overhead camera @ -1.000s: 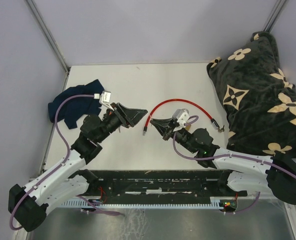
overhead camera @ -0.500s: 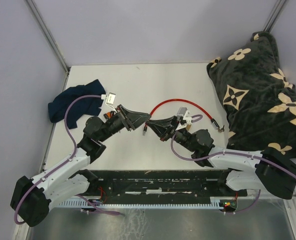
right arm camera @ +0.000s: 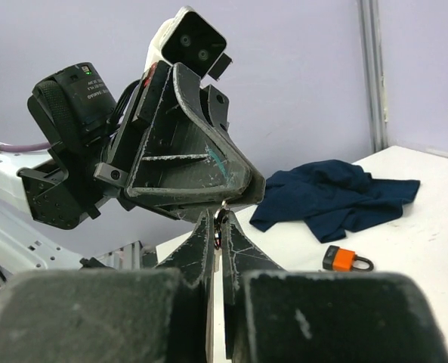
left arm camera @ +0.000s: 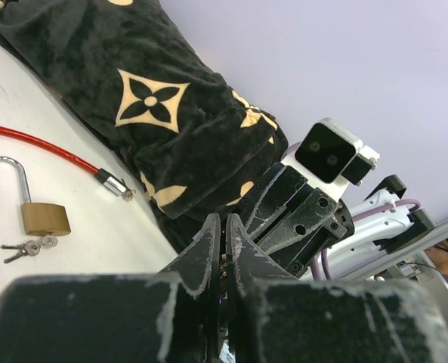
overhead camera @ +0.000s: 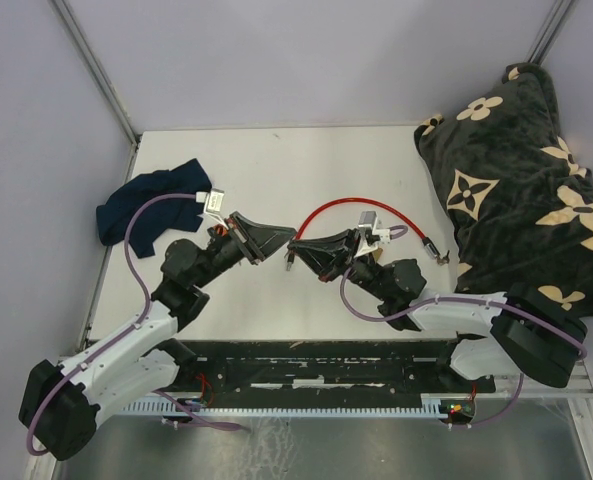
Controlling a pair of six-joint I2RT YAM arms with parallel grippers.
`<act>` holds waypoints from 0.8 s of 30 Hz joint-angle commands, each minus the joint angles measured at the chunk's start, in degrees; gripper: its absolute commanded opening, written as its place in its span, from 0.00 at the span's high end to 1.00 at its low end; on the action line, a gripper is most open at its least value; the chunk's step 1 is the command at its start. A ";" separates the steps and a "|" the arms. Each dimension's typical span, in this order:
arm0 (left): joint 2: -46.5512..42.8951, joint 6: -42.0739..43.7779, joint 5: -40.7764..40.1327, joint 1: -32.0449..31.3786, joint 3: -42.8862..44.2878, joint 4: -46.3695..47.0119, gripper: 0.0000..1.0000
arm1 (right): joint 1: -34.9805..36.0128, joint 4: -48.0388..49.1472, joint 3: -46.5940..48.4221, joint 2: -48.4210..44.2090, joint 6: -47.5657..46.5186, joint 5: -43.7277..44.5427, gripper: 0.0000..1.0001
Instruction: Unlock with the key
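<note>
Two grippers meet tip to tip at the centre of the top view. The right gripper (overhead camera: 298,244) pinches the small key (right arm camera: 218,224), and the left gripper (overhead camera: 289,239) is pressed together right against it. If either lets go too soon, the key may drop between them. The orange padlock (right arm camera: 344,259) lies near the blue cloth (overhead camera: 141,205). Bare table (overhead camera: 276,165) lies open at upper centre, while the red cable (overhead camera: 341,205) and the blanket (overhead camera: 516,180) crowd the right.
</note>
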 commanded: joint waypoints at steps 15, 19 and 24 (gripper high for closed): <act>-5.70 14.43 -6.04 0.07 11.87 -27.63 0.97 | -3.72 -27.39 4.85 -11.61 -1.37 -5.64 0.48; -6.62 14.45 -5.52 0.00 10.59 -25.56 0.97 | -3.89 -26.16 7.42 -9.46 1.17 -7.87 0.47; -6.63 13.23 -4.42 0.01 8.99 -22.01 0.97 | -4.16 -22.74 9.37 -6.68 6.40 -11.06 0.45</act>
